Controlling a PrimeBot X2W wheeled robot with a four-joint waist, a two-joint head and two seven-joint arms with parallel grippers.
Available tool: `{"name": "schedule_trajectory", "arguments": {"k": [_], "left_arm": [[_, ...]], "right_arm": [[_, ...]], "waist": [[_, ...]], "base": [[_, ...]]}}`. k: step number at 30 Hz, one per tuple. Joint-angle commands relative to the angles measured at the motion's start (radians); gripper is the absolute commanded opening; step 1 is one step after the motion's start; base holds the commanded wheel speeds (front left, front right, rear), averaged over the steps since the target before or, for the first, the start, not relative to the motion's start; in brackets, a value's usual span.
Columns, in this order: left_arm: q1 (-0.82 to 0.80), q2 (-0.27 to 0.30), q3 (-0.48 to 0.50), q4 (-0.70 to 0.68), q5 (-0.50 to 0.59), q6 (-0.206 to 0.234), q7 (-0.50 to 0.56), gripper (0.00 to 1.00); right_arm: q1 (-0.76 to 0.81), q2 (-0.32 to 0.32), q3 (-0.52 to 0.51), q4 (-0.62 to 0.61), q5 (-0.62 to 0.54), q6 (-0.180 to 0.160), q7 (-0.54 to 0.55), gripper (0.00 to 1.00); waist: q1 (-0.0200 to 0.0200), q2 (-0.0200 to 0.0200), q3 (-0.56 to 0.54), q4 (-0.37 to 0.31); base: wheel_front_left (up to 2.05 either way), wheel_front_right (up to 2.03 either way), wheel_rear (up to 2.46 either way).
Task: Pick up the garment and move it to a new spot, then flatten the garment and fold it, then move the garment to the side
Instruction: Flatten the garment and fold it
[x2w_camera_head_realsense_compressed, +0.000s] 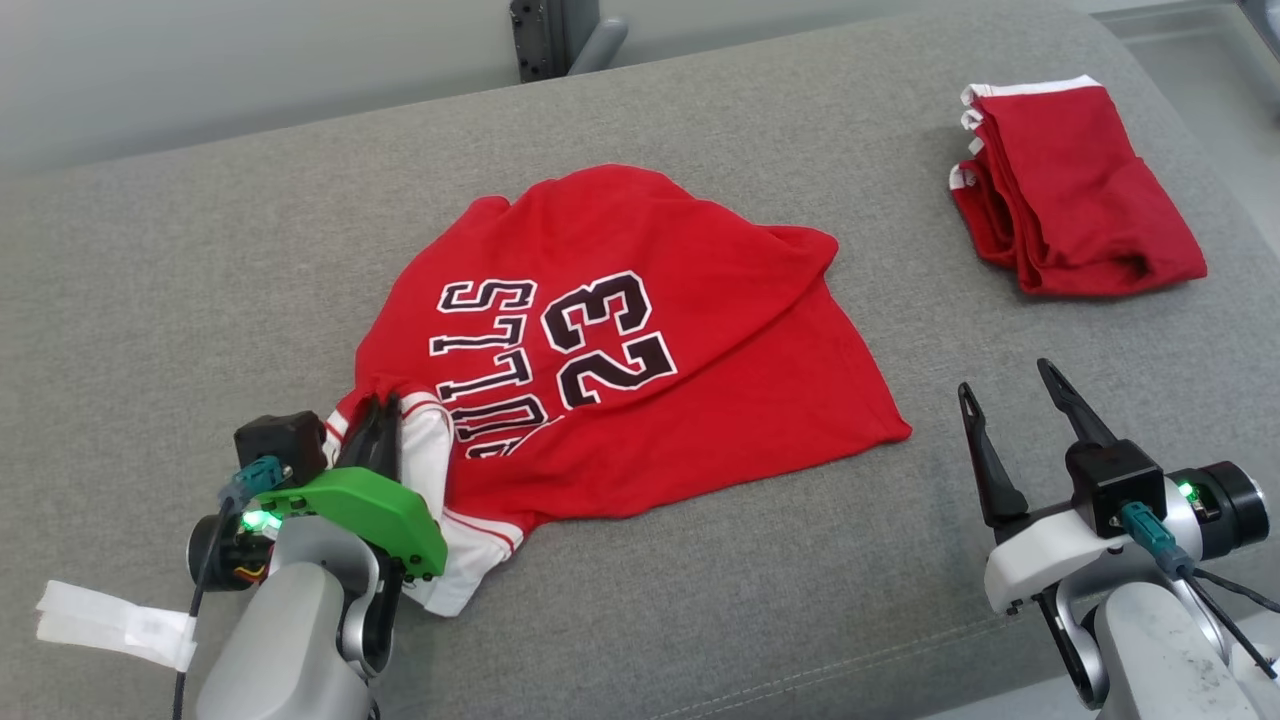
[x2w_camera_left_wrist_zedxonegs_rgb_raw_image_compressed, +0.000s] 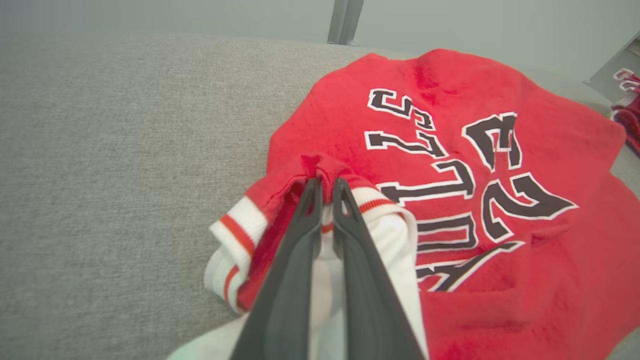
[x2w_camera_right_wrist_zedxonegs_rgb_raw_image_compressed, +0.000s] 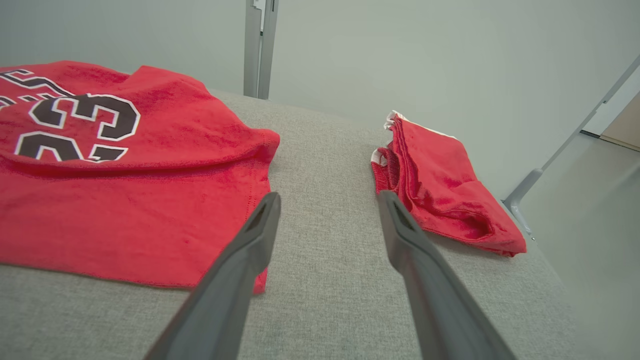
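Your left gripper (x2w_camera_left_wrist_zedxonegs_rgb_raw_image_compressed: 325, 184) is clenched on the red jersey (x2w_camera_head_realsense_compressed: 640, 330) at its white-trimmed edge. The jersey lies rumpled mid-way across the grey cushion (x2w_camera_head_realsense_compressed: 200, 260) (number 23 up). Your right gripper (x2w_camera_head_realsense_compressed: 1005, 378) is released, just beside the hem.

It looked like a lab or test room. The big tabletop (x2w_camera_head_realsense_compressed: 200, 300) was wrapped in plain grey cloth. Behind its far edge stood a plain pale wall (x2w_camera_right_wrist_zedxonegs_rgb_raw_image_compressed: 400, 50) and a grey metal post (x2w_camera_right_wrist_zedxonegs_rgb_raw_image_compressed: 257, 50). Past its right edge was a smooth floor (x2w_camera_right_wrist_zedxonegs_rgb_raw_image_compressed: 590, 210).
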Motion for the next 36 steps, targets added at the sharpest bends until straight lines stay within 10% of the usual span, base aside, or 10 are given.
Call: {"name": "schedule_trajectory", "arguments": {"k": [1,4,7,36], "left_arm": [[-0.037,-0.013,-0.010,0.057,-0.002,-0.018,-0.021,0.00],[-0.068,-0.030,-0.024,0.128,0.001,-0.035,-0.055,0.12],[-0.087,-0.042,-0.034,0.168,0.005,-0.051,-0.093,1.00],[0.238,-0.011,0.059,-0.072,-0.057,-0.083,-0.131,1.00]], "right_arm": [[-0.015,0.004,-0.001,0.005,0.005,-0.002,-0.003,1.00],[-0.020,0.010,-0.004,0.010,0.003,-0.002,-0.004,1.00],[-0.020,0.013,-0.008,0.009,0.004,-0.002,-0.004,1.00],[0.039,0.031,-0.030,-0.033,0.008,-0.002,-0.004,1.00]], "waist": [[0.0000,0.0111,0.036,-0.035],[0.0000,0.0111,0.036,-0.030],[0.0000,0.0111,0.027,-0.008],[0.0000,0.0111,-0.044,0.096]], "base": [[0.00,0.00,0.00],[0.00,0.00,0.00],[0.00,0.00,0.00],[0.00,0.00,0.00]]}}
